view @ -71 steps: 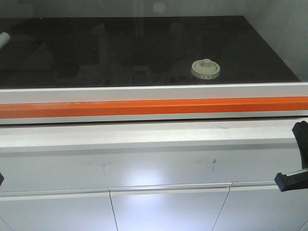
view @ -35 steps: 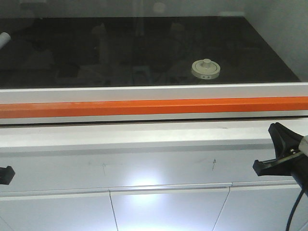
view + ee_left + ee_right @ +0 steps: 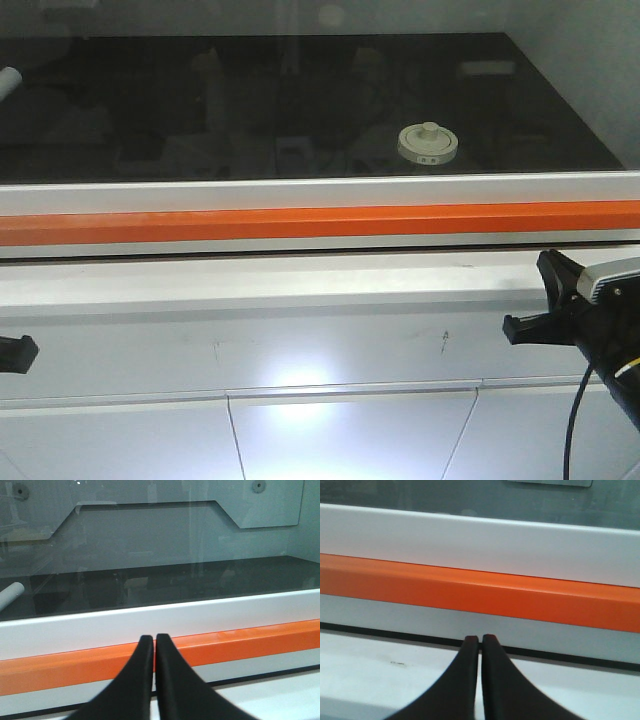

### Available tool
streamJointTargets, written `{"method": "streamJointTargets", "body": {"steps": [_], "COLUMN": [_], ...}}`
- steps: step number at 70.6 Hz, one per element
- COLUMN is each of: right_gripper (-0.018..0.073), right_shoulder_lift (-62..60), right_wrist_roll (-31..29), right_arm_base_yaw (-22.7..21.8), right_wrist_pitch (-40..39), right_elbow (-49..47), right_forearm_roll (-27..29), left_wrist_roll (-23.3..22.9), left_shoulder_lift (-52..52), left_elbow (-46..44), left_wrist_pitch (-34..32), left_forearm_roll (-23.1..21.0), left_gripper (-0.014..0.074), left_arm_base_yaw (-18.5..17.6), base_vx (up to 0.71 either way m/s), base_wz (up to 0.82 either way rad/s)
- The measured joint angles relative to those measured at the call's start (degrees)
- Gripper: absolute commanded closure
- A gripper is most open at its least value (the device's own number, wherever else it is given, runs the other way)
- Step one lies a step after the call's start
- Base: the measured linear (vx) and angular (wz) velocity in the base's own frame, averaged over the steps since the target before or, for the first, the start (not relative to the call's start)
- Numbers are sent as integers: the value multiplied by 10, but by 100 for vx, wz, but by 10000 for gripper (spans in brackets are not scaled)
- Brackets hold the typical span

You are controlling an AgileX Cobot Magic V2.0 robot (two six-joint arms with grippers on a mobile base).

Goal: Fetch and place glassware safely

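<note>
A: Working on the fetching step, early on, by the look of it. Seeing a low round cream device sitting on the black worktop (image 3: 200, 110), right of middle, behind the orange rail (image 3: 250, 224), knob on top.

B: Gripping anything?

A: Gripping nothing. Showing the left gripper (image 3: 153, 637) with fingers pressed together and empty, low in front of the rail. Showing the right gripper (image 3: 480, 640) the same way, well apart from the cream device.

B: Needing what next?

A: Probably bringing the right gripper, fingers shut, to the lower edge of the orange-striped sash, then raising it. Going gently, glass being unforgiving.

B: Reading any writing?

A: Making out a small pale tag (image 3: 428, 157) with dark marks on the device's near edge, too small for reading. Finding no brand elsewhere.
</note>
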Motion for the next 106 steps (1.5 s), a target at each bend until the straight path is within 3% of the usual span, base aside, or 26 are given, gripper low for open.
{"method": "streamJointTargets", "body": {"steps": [56, 106], "right_gripper": [563, 563], "right_shoulder_lift": [110, 124], "right_wrist_roll": [-4, -5], "right_arm_base_yaw": [0, 0], "right_wrist_pitch": [0, 22], "right_elbow": [-47, -123], "right_forearm_roll": [28, 30], "left_wrist_roll": [0, 0], "left_shoulder_lift": [0, 0], "left_elbow": [0, 0], "left_wrist_pitch": [-3, -3], "left_forearm_roll": [0, 0], "left_gripper": [603, 603], "left_arm_base_yaw": [0, 0], "base_vx": [0, 0], "base_wz": [0, 0]}}
